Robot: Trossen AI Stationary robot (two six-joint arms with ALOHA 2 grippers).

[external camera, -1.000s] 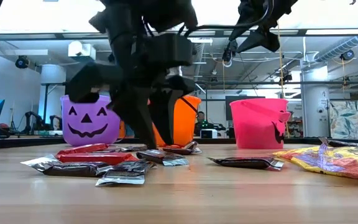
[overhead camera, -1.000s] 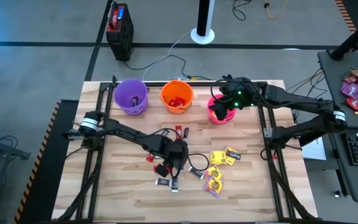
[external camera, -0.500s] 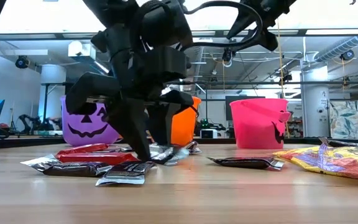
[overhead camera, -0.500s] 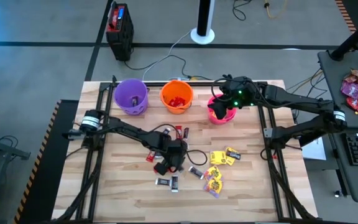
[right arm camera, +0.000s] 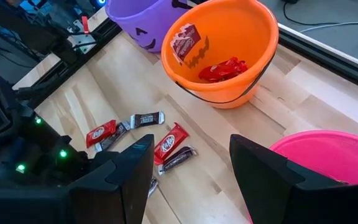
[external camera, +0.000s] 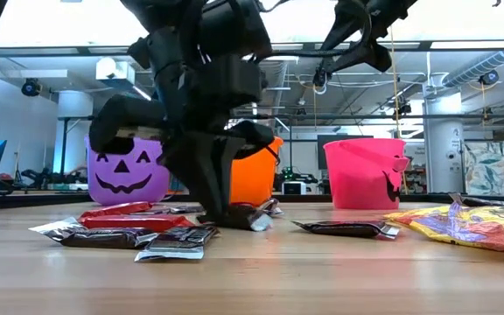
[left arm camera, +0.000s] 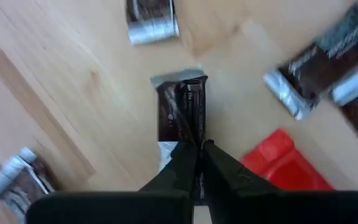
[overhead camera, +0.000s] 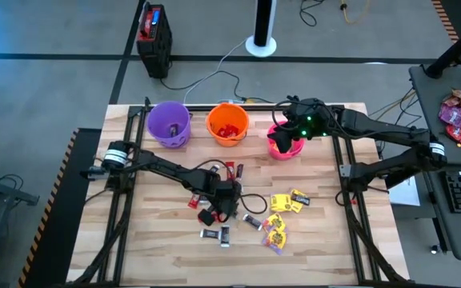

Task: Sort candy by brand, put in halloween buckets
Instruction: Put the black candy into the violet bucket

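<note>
Dark brown candy bar (left arm camera: 180, 111), lying flat on the wooden surface (overhead camera: 334, 240) among the scattered candy near the middle, pinched at one end by my left hand (left arm camera: 197, 152); the fingers are clenched on the wrapper, one to each side. From here I would lift straight up before travelling, since a red bar (left arm camera: 284, 168) lies just beside the fingers and more dark bars (external camera: 178, 242) lie close around; a sideways drag would scatter them. The grip sits on the wrapper's end, so I judge that the bar may hang and swing: I would move slowly and keep it low enough to watch. Which bucket suits dark bars is not certain; the orange bucket (overhead camera: 228, 125) holds red pieces, so I would carry this one to the purple bucket (overhead camera: 169, 122) and let go only when centred over its rim. My right hand (right arm camera: 191, 180), fingers half open and empty, hovers over the pink bucket (overhead camera: 282, 144), well apart. Yellow packets (overhead camera: 282, 212) lie nearer that side.
</note>
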